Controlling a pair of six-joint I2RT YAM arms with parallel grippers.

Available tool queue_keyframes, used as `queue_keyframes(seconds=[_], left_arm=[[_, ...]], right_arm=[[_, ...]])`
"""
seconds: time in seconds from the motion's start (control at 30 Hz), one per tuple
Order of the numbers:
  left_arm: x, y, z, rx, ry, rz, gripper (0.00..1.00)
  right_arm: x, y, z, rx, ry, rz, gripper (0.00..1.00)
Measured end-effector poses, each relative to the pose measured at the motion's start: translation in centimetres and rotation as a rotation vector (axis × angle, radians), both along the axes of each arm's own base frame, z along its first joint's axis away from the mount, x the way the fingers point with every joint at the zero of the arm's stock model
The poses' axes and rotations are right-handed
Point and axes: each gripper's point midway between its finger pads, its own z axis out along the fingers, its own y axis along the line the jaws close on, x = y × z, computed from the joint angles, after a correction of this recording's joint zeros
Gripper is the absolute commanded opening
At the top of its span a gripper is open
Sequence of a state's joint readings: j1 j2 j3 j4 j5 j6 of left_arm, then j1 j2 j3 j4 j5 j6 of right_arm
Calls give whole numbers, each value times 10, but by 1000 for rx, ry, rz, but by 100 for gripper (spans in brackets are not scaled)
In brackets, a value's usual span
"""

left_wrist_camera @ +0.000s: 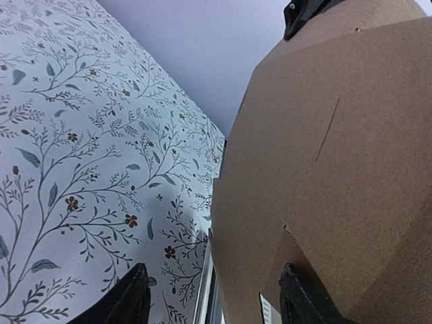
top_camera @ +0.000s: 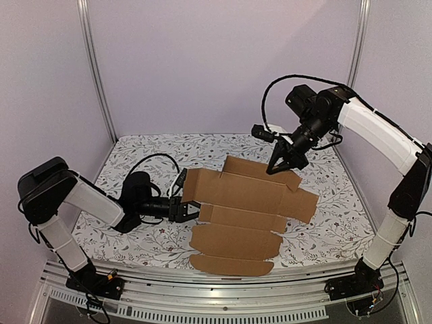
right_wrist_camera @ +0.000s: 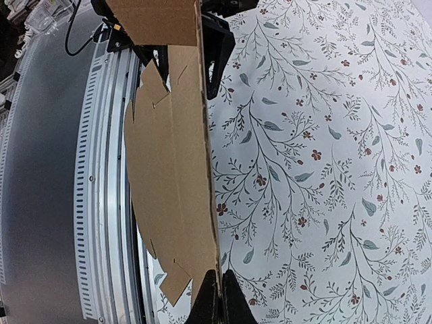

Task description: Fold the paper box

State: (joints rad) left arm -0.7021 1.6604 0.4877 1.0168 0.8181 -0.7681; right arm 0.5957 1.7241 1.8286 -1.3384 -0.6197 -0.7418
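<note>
Right gripper [top_camera: 280,164] closed on the far edge of the paper box [top_camera: 236,216], that flap raised. Left gripper [top_camera: 183,210] open, the sheet's left edge at its fingertips. Remaining sheet hangs sloping from the right gripper.

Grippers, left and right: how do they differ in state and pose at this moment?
The left gripper is open, its fingers apart at the left edge of the box; the right gripper is shut on the box's far edge. The left gripper lies low and reaches sideways over the table; the right gripper points down from above. Both are black, and both meet the same box.
</note>
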Motion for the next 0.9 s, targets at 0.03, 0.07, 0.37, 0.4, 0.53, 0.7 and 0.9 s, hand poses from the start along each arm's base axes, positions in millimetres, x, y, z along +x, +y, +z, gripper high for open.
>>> queue_keyframes(seconds=[0.03, 0.07, 0.37, 0.4, 0.53, 0.7, 0.9], left_arm=[[-2, -1, 0, -6, 6, -12, 65], [-5, -3, 0, -14, 12, -28, 65], [-20, -8, 6, -45, 27, -95, 66], [-22, -9, 7, -49, 30, -102, 65], [-26, -12, 7, -74, 56, -130, 66], [-28, -14, -1, -83, 149, -145, 65], [-27, -18, -22, -51, 267, -139, 63]], right_arm=[[1, 0, 0, -3, -2, -3, 0], [2, 0, 0, -6, -5, -6, 0], [10, 1, -5, -29, 1, -37, 0], [11, 1, -5, -31, 3, -40, 0], [14, 2, -10, -41, 15, -51, 0], [15, 3, -12, -43, 16, -52, 0], [14, 7, -11, -39, 11, -46, 0]])
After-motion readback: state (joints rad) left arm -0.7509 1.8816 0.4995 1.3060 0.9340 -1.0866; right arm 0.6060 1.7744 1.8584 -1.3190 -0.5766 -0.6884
